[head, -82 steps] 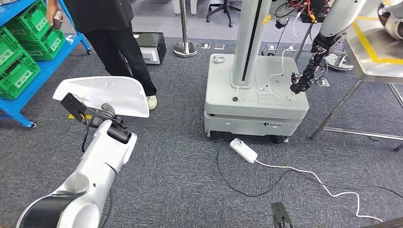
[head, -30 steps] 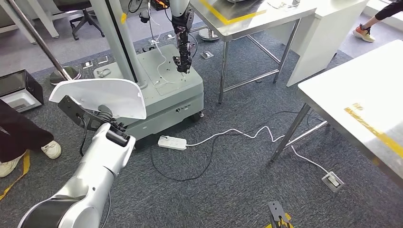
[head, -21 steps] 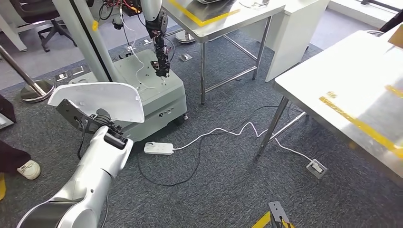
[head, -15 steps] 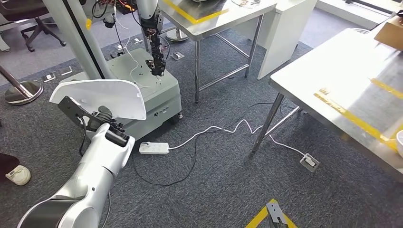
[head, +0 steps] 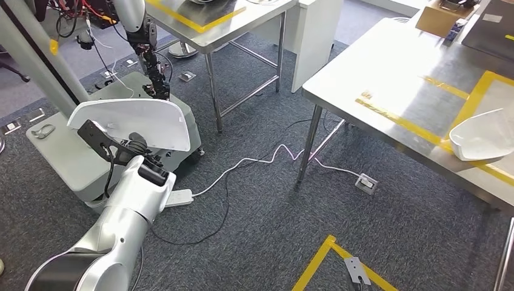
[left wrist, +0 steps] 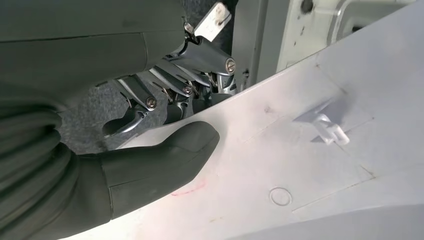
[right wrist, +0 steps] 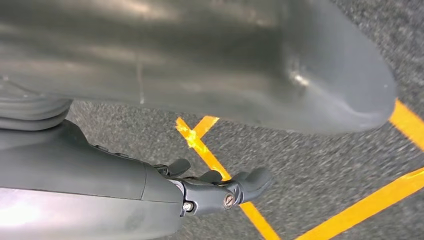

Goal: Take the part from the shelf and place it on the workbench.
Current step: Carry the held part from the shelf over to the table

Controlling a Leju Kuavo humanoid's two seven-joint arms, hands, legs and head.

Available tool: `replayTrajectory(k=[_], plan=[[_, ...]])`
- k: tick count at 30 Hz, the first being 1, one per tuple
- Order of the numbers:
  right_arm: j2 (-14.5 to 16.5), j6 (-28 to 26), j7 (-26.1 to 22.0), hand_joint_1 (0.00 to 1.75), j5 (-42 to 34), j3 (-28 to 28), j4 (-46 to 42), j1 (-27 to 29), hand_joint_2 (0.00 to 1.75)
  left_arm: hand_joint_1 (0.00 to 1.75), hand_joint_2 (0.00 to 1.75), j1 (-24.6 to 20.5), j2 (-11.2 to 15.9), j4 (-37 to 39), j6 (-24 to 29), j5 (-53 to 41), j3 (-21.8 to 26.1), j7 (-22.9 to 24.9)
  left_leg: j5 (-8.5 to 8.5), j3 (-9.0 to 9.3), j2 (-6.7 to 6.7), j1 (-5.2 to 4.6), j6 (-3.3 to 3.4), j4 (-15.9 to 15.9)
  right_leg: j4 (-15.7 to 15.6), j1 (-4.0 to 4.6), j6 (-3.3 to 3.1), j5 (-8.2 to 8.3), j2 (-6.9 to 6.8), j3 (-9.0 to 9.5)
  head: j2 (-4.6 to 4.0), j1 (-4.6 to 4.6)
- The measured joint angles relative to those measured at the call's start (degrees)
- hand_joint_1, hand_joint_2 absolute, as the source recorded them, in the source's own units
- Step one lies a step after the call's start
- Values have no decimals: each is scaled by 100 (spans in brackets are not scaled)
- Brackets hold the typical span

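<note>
A: Up front-left, left hand [head: 134, 147] grips the white part [head: 134, 121], thumb pressed on it. Right hand [right wrist: 220, 189] hangs free, fingers loosely curled, holding nothing.

B: Keep the part level; head for the desk [head: 388, 85] beside the other white part [head: 482, 134].

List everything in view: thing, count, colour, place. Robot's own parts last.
White part: one, held up at left.
White part: one, on the workbench at right.
Workbench: one, steel with yellow tape, right.
Steel table: one, top centre.
Grey cart: one, behind the held part.
Power strip: one, white, on the carpet.
Cardboard box: one, brown, far end of the workbench.
Left hand: grips the held part.
Right hand: fingers curled, above floor tape.
</note>
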Motion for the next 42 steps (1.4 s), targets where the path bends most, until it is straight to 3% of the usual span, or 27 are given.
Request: replayTrajectory(k=[2,3,5,6,7,9,10,12,14,16,18,20,21,22,24,26,27,29,30,31,32,34,36,37,38,40,42], plan=[[1,-7,-2,0,-5,-1,0,-14,0,175,175,-3,12,-3,0,-6,-1,-7,-259,-211,-443,45,-86,473,-41,-59,-32,50,122,14,0,-1],[4,-8,-1,0,-5,-1,0,-25,0,175,175,5,28,4,0,-7,-1,-8,-430,-379,-583,68,-121,848,-40,-76,-43,58,195,7,0,-2],[11,-8,-1,0,-5,-1,0,-28,0,175,175,33,58,25,0,-6,-1,-7,-599,-647,-649,109,-172,1415,-20,-99,-40,59,366,-8,0,-2],[15,-9,-1,0,-5,-1,0,-21,0,175,175,42,65,31,0,-7,-1,-7,-542,-669,-650,129,-188,1443,-2,-111,-31,57,450,-18,0,-2],[16,-9,-2,0,-6,-2,0,-15,0,175,175,44,66,32,0,-8,0,-10,-375,-570,-660,151,-203,1217,25,-129,-11,48,532,-29,0,-2],[17,-9,-5,0,-7,-3,0,-13,0,175,175,36,73,29,0,-14,1,-22,-48,-225,-786,195,-237,465,94,-160,61,21,683,-66,0,-3],[17,-9,-5,0,-8,-3,0,-14,0,175,175,32,74,26,0,-19,1,-29,42,-81,-854,209,-230,172,125,-169,107,13,750,-98,0,-4],[20,-10,-4,0,-10,-3,0,-4,0,175,175,32,59,22,0,-32,0,-38,38,-9,-900,193,-172,18,136,-180,199,37,851,-165,0,-6],[26,-12,-2,0,-17,-4,1,32,0,175,175,30,27,19,0,-49,-1,-42,72,-14,-783,183,-70,3,114,-196,274,68,881,-203,0,-5],[30,-18,-1,0,-21,-5,2,43,0,175,175,20,6,16,0,-63,-1,-45,104,-10,-654,186,26,-38,323,-168,313,-65,569,-312,0,7],[31,-23,-3,0,-21,-5,1,4,0,175,175,20,15,20,0,-69,0,-49,110,-14,-505,162,81,-54,978,-132,319,-414,168,-619,0,19],[33,-24,-4,0,-19,-5,2,-15,0,175,175,31,42,35,0,-69,1,-50,100,-19,-342,130,104,-51,1635,-127,309,-674,52,-917,0,20],[33,-24,-4,0,-17,-5,2,-7,0,175,175,34,51,46,0,-69,2,-51,94,-19,-264,118,112,-48,1717,-123,295,-667,41,-939,0,19],[33,-24,-4,0,-16,-6,2,2,0,175,175,36,58,55,0,-70,2,-52,88,-17,-191,108,118,-44,1581,-115,274,-564,34,-848,0,20],[32,-24,-6,0,-14,-7,1,6,0,175,175,31,63,57,0,-72,2,-57,75,-6,-50,91,113,-39,821,-75,210,-248,-56,-420,0,19],[32,-22,-7,0,-12,-8,0,-4,0,175,175,18,67,48,0,-75,2,-65,62,0,59,65,75,-39,236,-24,156,-82,-166,-107,0,17],[32,-21,-7,0,-9,-8,0,-4,0,175,175,14,63,44,0,-76,1,-67,60,5,105,57,46,-41,143,-3,137,-77,-178,-71,0,17],[32,-15,-7,0,-4,-8,0,12,0,175,175,11,44,39,0,-79,0,-71,63,27,196,53,-18,-61,134,7,97,-50,-72,-86,0,17],[31,-12,-8,0,-1,-8,0,23,0,175,175,11,32,29,0,-81,-1,-74,50,32,167,62,-54,-57,113,-8,70,-31,-16,-81,0,16],[31,-9,-7,0,1,-8,0,27,0,175,175,9,29,19,0,-85,-1,-78,3,12,36,76,-91,-4,89,-30,40,-10,40,-71,0,16],[31,-7,-7,0,2,-9,0,21,0,175,175,7,32,9,0,-90,-1,-81,-97,-58,-156,90,-128,156,67,-57,15,11,95,-60,0,14],[38,2,-6,0,3,-10,1,-4,0,175,175,25,59,8,0,-97,-1,-84,-412,-367,-538,120,-186,815,55,-83,-17,33,226,-58,0,11],[50,10,-3,0,3,-10,1,-12,0,175,175,74,86,18,0,-101,-1,-76,-598,-678,-630,124,-213,1443,62,-87,-29,39,390,-66,0,10],[54,10,-1,0,3,-10,1,-4,0,175,175,94,93,22,0,-102,-1,-71,-541,-716,-638,126,-212,1491,69,-88,-28,40,477,-69,0,10],[55,10,1,0,3,-10,1,5,0,175,175,105,95,22,0,-104,-1,-64,-386,-643,-650,130,-205,1309,79,-89,-24,39,560,-70,0,11],[55,9,1,0,3,-13,0,11,0,175,175,105,95,19,0,-109,-1,-53,-22,-291,-792,150,-178,556,106,-90,6,34,714,-81,0,11],[56,4,7,0,4,-14,1,7,0,175,175,104,83,19,0,-111,-1,-40,116,-44,-964,165,-147,39,135,-97,75,43,841,-131,0,11]])
